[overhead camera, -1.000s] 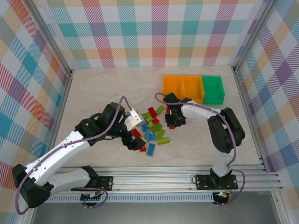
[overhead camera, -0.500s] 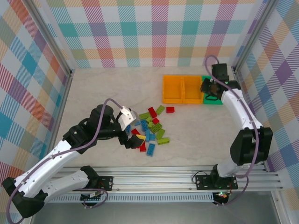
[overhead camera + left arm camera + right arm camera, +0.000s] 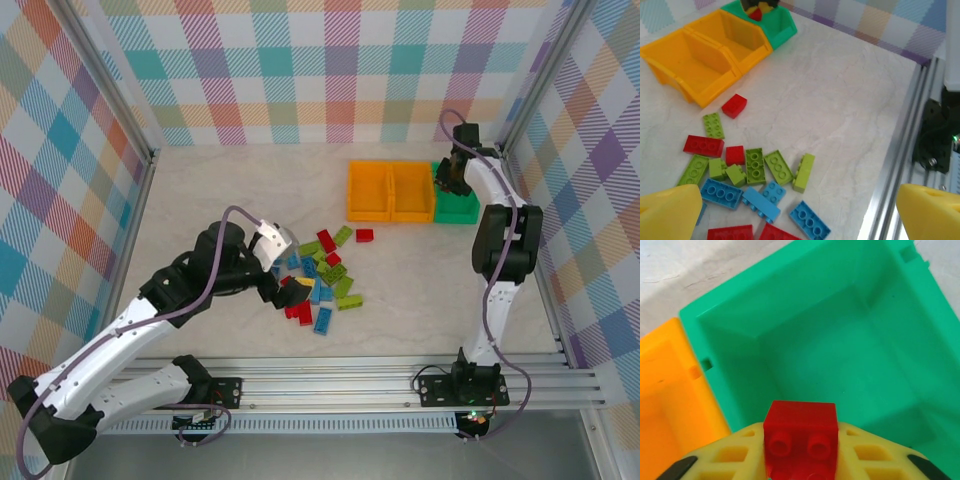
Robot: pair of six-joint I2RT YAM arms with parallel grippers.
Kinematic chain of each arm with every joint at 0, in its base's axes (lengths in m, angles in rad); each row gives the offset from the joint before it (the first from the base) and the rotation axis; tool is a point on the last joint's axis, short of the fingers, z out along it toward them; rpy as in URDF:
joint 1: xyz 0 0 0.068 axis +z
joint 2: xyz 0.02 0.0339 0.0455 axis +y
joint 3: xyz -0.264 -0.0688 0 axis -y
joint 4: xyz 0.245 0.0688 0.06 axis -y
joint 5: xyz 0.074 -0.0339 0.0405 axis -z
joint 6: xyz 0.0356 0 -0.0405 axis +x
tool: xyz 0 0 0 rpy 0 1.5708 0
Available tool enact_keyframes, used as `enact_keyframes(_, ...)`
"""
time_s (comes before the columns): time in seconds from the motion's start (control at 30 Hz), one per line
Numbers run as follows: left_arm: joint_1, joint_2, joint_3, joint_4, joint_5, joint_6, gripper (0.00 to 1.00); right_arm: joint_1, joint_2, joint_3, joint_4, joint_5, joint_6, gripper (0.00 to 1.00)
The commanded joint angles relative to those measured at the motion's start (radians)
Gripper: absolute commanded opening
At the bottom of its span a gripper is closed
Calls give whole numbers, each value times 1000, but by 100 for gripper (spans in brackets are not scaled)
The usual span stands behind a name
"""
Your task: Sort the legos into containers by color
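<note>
Right wrist view: red brick [image 3: 800, 426], squarish, studded face turned to the camera, its visible pair of studs lined up from finger to finger. It is gripped on two sides between the yellow fingers [image 3: 725, 457] of the right gripper [image 3: 800, 450], over the green bin [image 3: 840, 315]. An orange bin [image 3: 662, 405] adjoins on the left.

Top external view: the three bins stand in one row at the far right of the table [image 3: 220, 190], the row running left to right, green endmost. Loose legos [image 3: 320, 278] in blue, red and lime are scattered mid-table, pointing all ways. A lone red lego [image 3: 364, 236] lies apart, nearer the orange bins. The left gripper [image 3: 287, 288] is spread wide, holding nothing, at the pile's left edge.
</note>
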Motion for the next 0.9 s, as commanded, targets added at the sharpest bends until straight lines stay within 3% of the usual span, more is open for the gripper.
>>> enact_keyframes(0.0,-11,57,9,79,-125,-141,100,-7,0,61,-51,-28,4,43)
enact_keyframes(0.1,-10,133,45,72,-200,-224,100,-8,-28,56,-52,-31,6,47)
enact_keyframes(0.33,-9,291,92,122,-256,-386,100,-9,-153,-33,-48,-79,1,47)
enact_keyframes(0.47,-10,405,134,151,-298,-492,100,-8,-331,-217,-2,-160,25,52)
enact_keyframes(0.6,-9,551,209,120,-411,-647,100,6,-555,-438,34,-265,33,57)
enact_keyframes(0.7,-5,696,323,-8,-467,-740,99,76,-708,-549,-16,-363,27,60)
enact_keyframes(0.87,7,931,534,-176,-455,-787,95,336,-900,-651,-215,-380,-15,69)
